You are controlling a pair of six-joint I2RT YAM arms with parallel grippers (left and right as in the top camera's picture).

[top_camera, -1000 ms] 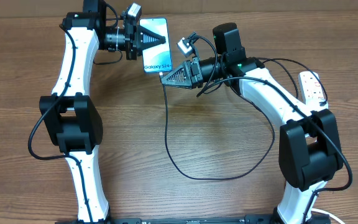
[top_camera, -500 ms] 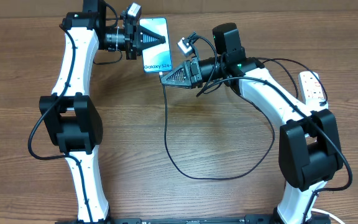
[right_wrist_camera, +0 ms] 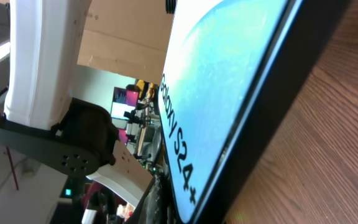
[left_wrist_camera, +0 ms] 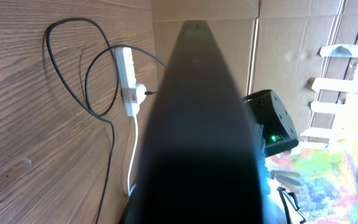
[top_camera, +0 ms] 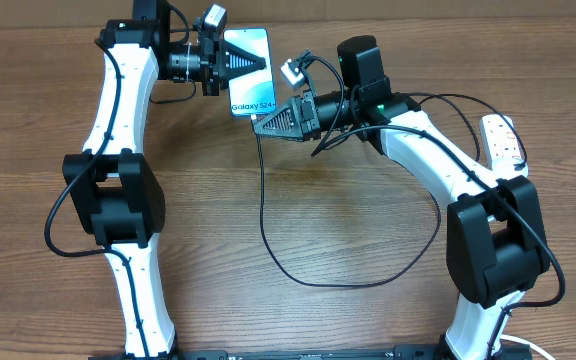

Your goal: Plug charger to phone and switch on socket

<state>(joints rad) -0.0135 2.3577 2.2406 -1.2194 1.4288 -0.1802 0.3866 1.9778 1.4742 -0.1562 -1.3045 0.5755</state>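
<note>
Two clenched grippers meet at the phone (top_camera: 240,95).
Left gripper (top_camera: 258,64) grips it; right gripper (top_camera: 260,125) pinches the charger (top_camera: 264,220), phone just ahead of its fingertips.

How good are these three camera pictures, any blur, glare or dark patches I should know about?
Overhead view: evenly lit and sharp, the phone screen bright yet readable. Left wrist view: a dark blurred mass, too close to focus, fills the middle, while the socket and table behind are crisp. Right wrist view: the phone looms close, its screen washed pale cyan, lettering legible.
</note>
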